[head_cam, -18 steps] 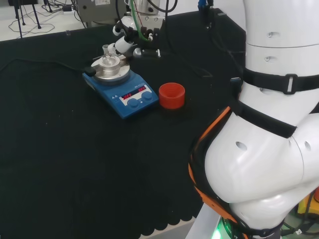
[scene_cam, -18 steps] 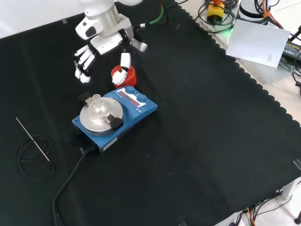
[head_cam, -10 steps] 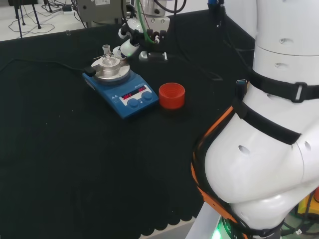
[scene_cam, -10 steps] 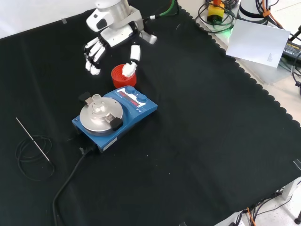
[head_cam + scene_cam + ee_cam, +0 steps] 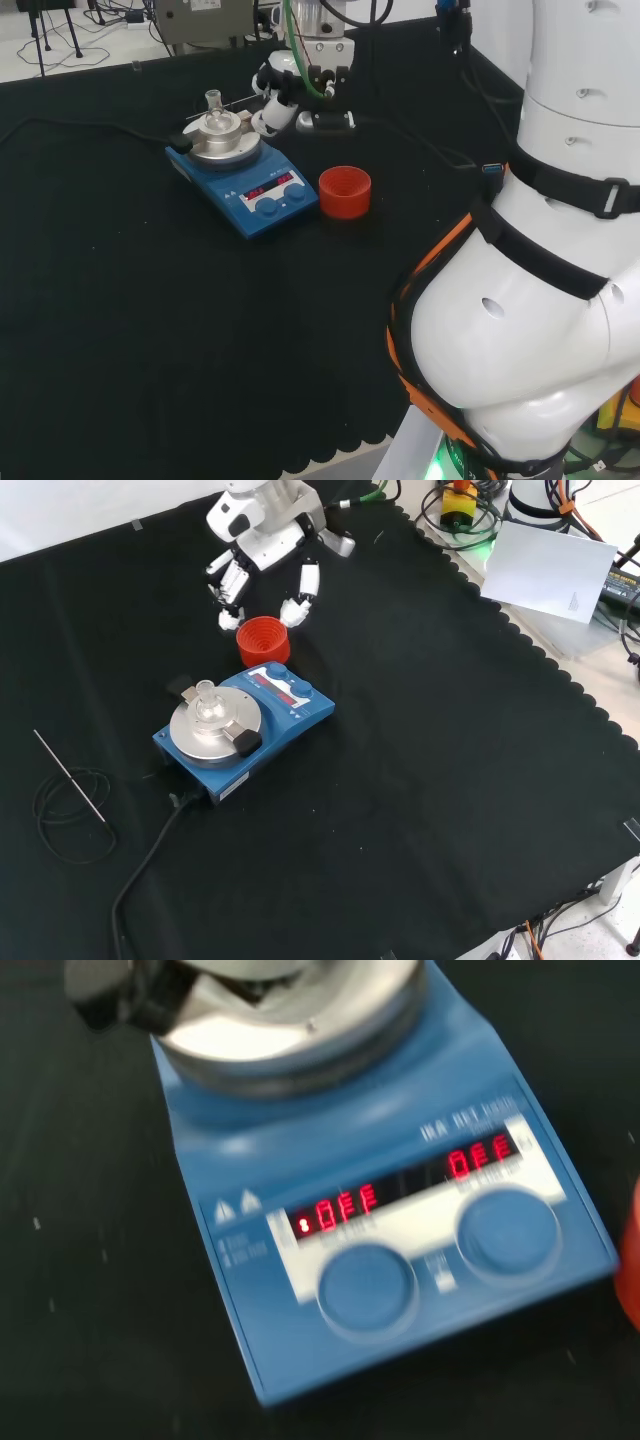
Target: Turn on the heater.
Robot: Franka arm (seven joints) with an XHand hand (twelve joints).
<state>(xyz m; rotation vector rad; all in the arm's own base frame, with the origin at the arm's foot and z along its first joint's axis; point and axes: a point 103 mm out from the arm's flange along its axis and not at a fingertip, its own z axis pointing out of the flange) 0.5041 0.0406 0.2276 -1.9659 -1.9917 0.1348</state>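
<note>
The heater (image 5: 243, 170) is a blue box with a round metal plate, two blue knobs and two red lit displays. In the front view the heater (image 5: 245, 730) stands mid-left on the cloth with a small glass flask (image 5: 206, 695) on its plate. The hand (image 5: 265, 565) hangs above and just behind the red ribbed ring (image 5: 263, 640), fingers relaxed and spread, holding nothing, apart from the heater. In the head view the hand (image 5: 275, 105) is behind the heater's right side. The wrist view looks down on the heater (image 5: 400, 1150) with its knobs (image 5: 366, 1285) close.
In the front view, a thin rod (image 5: 68, 775) and a coil of black cable (image 5: 70, 820) lie left of the heater. Its power cable (image 5: 150, 865) runs to the near edge. The arm's white links (image 5: 540, 300) stand at the right of the head view.
The hand has moved to the right in the front view, from beside the heater's far end to over the red ring. The heater and ring have not moved.
</note>
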